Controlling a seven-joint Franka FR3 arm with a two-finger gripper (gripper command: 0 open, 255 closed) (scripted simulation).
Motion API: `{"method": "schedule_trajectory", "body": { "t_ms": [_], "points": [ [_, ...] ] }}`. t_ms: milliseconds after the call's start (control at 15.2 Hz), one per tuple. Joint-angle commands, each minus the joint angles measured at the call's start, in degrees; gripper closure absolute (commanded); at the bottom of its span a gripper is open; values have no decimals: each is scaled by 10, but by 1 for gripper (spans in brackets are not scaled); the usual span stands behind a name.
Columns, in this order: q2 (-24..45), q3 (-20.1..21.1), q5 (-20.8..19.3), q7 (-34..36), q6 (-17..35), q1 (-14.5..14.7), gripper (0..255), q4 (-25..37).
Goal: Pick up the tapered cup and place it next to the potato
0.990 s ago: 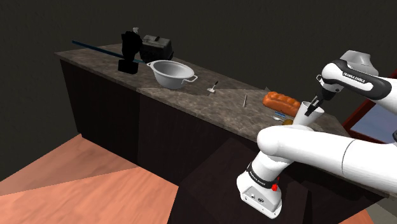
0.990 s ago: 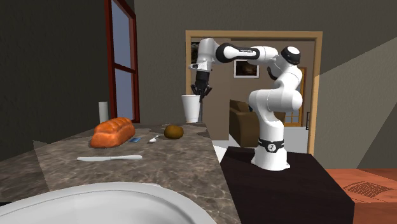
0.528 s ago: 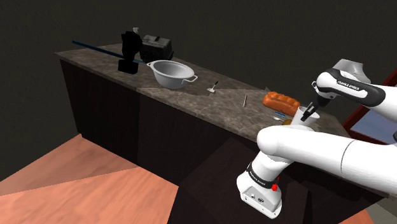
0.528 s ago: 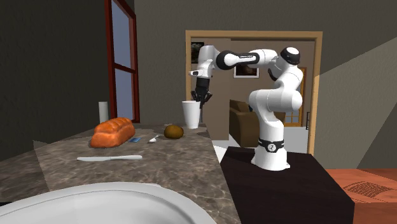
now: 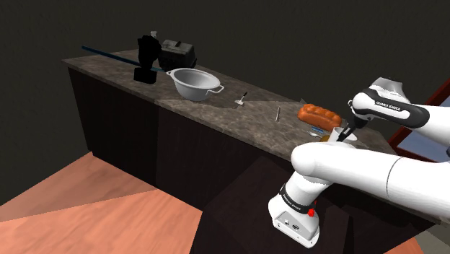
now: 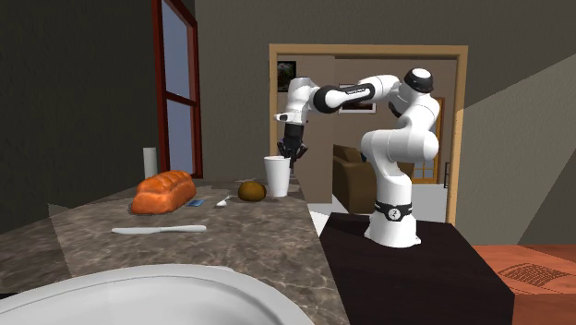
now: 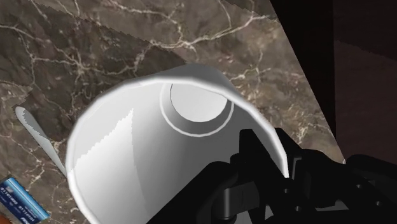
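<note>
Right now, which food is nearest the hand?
The potato: small, round, brown, right beside the white cup gripped by the hand. The orange bread loaf lies farther off.

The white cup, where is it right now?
In the second exterior view the white cup is just right of the brown potato near the counter's far end, with the gripper clasping its rim.

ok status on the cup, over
Tool shut on white cup rim. Cup upright, close beside potato. Bread well off to the side.
</note>
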Motion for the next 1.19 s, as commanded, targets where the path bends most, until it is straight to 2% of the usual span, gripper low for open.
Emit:
{"method": "schedule_trajectory", "body": {
  "t_ms": [0,66,594,660,990,1122],
  "points": [
    [4,-13,-11,3,14,0,255,-9],
    [7,-25,-21,6,26,1,255,-16],
    [7,-25,-21,6,26,1,255,-16],
    [7,-25,-21,6,26,1,0,-16],
    [7,-25,-21,6,26,1,0,-16],
    [-7,13,8,-2,-11,-6,0,1]
  ]
}}
